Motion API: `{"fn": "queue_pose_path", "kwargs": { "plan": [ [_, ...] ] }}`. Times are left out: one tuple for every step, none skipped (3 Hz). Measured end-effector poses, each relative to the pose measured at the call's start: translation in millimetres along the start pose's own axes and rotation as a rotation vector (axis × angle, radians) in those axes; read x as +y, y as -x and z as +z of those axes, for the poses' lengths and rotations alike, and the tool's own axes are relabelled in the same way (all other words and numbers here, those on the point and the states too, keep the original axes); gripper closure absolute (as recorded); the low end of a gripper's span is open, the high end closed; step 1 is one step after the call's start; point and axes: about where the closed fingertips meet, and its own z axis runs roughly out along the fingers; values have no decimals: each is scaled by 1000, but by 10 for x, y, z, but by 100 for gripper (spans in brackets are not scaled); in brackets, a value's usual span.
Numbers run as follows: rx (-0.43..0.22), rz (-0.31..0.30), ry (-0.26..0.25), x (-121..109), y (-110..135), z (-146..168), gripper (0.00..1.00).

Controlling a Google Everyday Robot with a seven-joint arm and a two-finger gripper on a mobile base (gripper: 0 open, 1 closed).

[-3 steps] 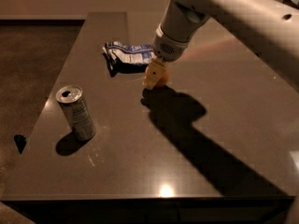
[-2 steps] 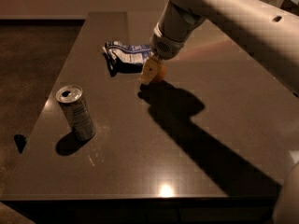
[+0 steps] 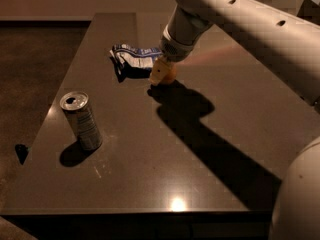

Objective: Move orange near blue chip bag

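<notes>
I'm hovering the gripper (image 3: pixel 161 74) low over the tabletop (image 3: pixel 150 174), jaws opening beside the orange (image 3: pixel 170 75) just right of the blue chip bag (image 3: pixel 132 56). I'm judging it light, firm and prone to rolling, so a grip across its middle looks safest.

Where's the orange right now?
In the camera view, the orange is resting by the robot's hand toward the far side of the table. It is just right of the blue chip bag, well away from the silver can.
</notes>
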Motion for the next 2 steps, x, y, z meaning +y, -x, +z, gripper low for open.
{"fn": "queue_pose_path", "kwargs": {
  "plan": [
    [-16, 51, -28, -89, -14, 22, 36],
    [-17, 98, -46, -138, -80, 29, 12]
  ]
}}
